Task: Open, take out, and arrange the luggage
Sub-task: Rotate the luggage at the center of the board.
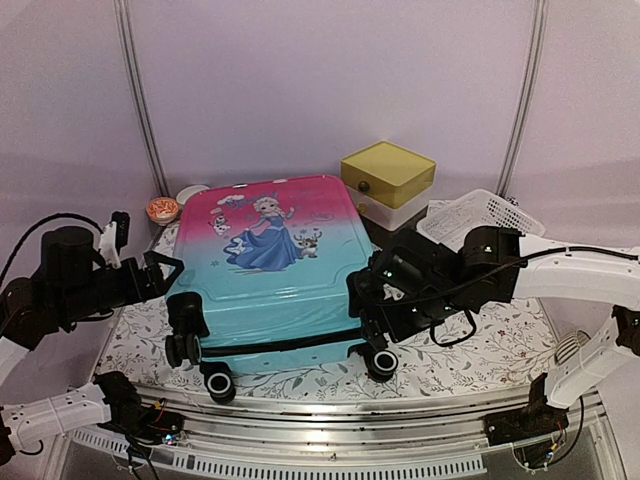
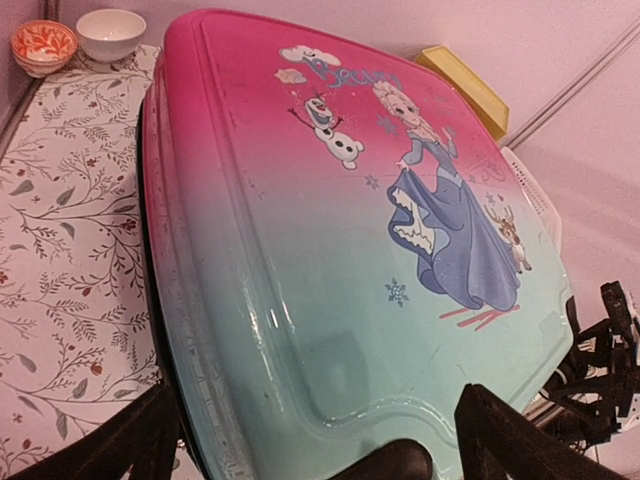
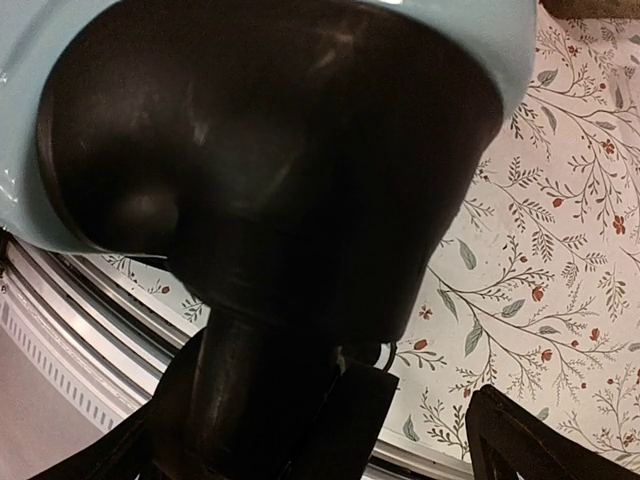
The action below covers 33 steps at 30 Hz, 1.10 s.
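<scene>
From above and behind the arms, the luggage (image 1: 270, 260) lies flat on the floral-clothed worktop (image 1: 480, 350), printed shell up and wheels toward the near edge. Its zipper band (image 1: 270, 345) looks closed, so opening is judged not yet begun. The left jaws stand wide apart just beside the near left corner, and the right jaws stand equally wide at the near right corner above a wheel (image 1: 381, 362). Neither holds anything; flanking the luggage this way likely readies them to steady it or reach the zipper. A yellow-topped drawer box (image 1: 388, 172) and a white mesh basket (image 1: 480, 215) sit behind, probably as places for the contents. On the left wrist, spread fingers (image 2: 120, 445) frame the turquoise end of the luggage (image 2: 330, 250) without gripping it, with a white bowl (image 2: 110, 32) and an orange-patterned bowl (image 2: 43, 43) beyond. On the right wrist, a black wheel housing (image 3: 270, 170) fills the frame between open fingers (image 3: 540, 445); whether they touch it cannot be told.
</scene>
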{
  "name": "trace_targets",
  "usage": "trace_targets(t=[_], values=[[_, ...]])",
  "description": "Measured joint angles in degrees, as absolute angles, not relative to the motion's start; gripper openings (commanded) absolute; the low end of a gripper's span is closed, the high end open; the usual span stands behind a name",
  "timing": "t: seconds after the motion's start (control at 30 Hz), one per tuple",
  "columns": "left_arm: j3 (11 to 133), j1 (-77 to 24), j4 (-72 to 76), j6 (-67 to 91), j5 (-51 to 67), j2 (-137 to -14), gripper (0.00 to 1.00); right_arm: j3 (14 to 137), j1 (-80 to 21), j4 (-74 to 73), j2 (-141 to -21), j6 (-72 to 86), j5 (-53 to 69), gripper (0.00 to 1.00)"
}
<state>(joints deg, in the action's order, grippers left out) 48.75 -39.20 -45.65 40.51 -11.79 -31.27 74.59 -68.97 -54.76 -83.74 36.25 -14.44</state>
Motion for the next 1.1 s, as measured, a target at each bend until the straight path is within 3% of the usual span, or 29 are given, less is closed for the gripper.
trace_targets(t=[0.27,0.53,0.9,1.1], values=[[47.2,-39.2,-45.3,41.5,-12.9,-31.9,0.98,74.2,-66.7,-49.6,-85.5,33.1,-12.8,1.0],[46.5,-39.2,-45.3,42.3,-14.1,-31.8,0.98,76.2,-52.3,-45.3,-88.5,22.9,-0.1,1.0],[46.1,-39.1,-43.0,41.8,-11.1,-32.9,0.98,86.9,-37.4,-36.1,-100.4,18.3,-0.7,0.99],[42.7,-39.1,-41.1,41.5,-7.9,-34.3,0.89,86.5,-36.7,-32.1,-97.4,17.6,-1.9,0.99]])
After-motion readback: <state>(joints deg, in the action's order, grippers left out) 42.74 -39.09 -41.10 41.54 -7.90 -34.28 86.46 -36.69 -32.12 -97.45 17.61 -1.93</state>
